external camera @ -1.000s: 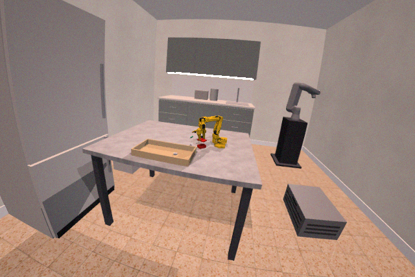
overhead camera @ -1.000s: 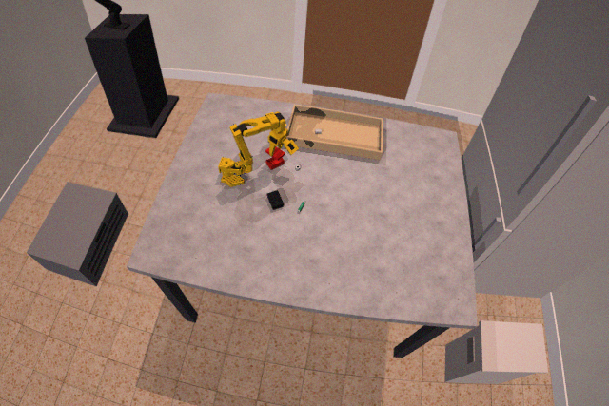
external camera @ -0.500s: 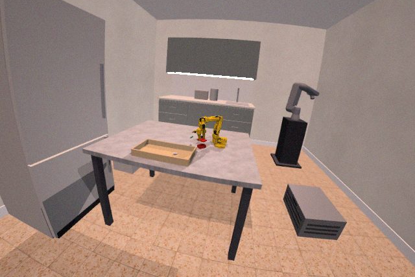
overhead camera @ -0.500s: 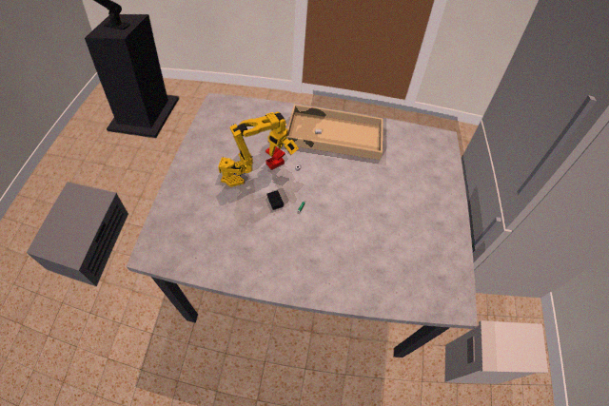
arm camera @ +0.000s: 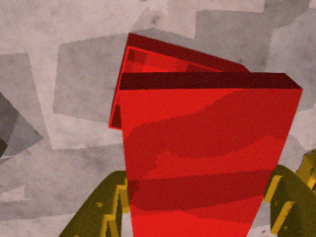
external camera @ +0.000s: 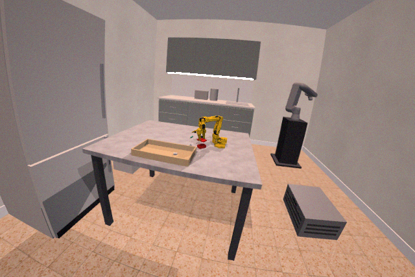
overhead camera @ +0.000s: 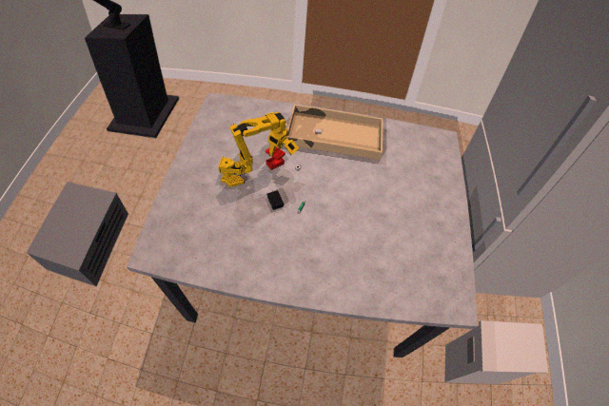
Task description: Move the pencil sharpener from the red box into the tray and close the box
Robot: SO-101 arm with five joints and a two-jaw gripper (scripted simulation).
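My gripper (overhead camera: 279,149) (external camera: 201,138) (arm camera: 198,194) is shut on the red lid (arm camera: 197,143) (external camera: 202,139), a jaw on each side of it. The lid is held raised above the table, flat outer face toward the wrist camera. The red box base (overhead camera: 274,163) (external camera: 201,146) (arm camera: 160,60) stands below on the table, open side up, and looks turned relative to the lid. The lid hides much of it in the wrist view. The small pale grey pencil sharpener (overhead camera: 318,131) (external camera: 174,154) lies in the wooden tray (overhead camera: 339,150) (external camera: 161,157), toward the end nearer the arm.
A small white object with a dark centre (overhead camera: 297,166) lies on the table beside the base. A black block (overhead camera: 275,199) and a green stick-like item (overhead camera: 301,206) (external camera: 191,137) lie farther from the tray. The tray's walls rise close to the gripper.
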